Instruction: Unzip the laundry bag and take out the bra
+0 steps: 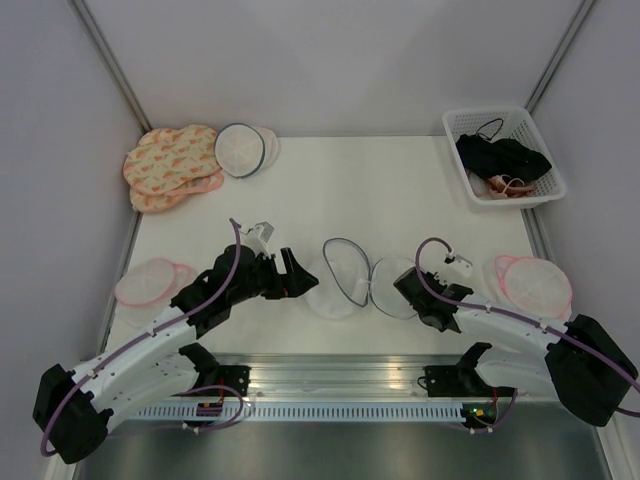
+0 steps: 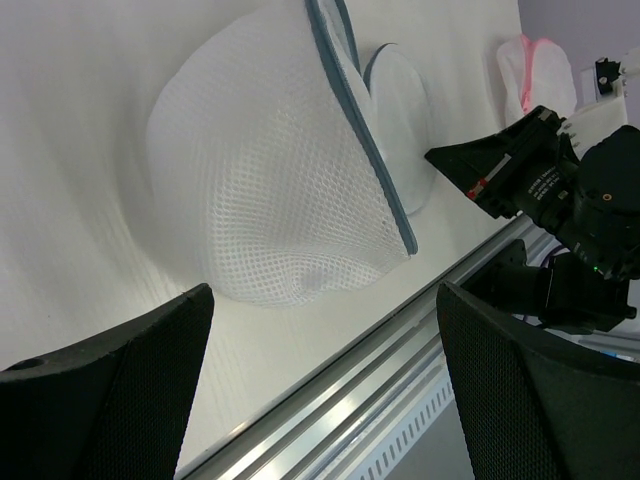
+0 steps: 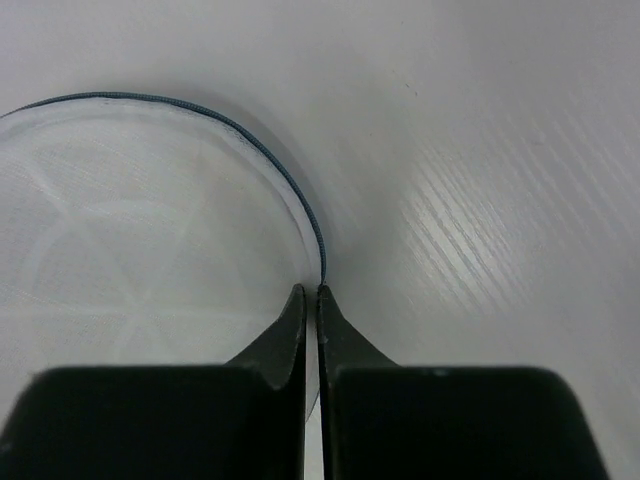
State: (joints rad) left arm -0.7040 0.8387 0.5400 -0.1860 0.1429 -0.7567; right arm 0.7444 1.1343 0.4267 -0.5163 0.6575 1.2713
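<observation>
The laundry bag lies unzipped mid-table, its white mesh bowl gaping and its flat grey-rimmed lid folded out to the right. In the left wrist view the mesh bowl bulges just beyond my fingers. My left gripper stands open at the bowl's left side, holding nothing. My right gripper is shut on the thin edge of the lid, right at its grey rim. The black bra lies in the white basket at the back right.
A pink-beige garment shares the basket. Pink round mesh bags lie at the left and right. Patterned pink bags and a flat white dark-rimmed bag sit at the back left. A metal rail runs along the near edge.
</observation>
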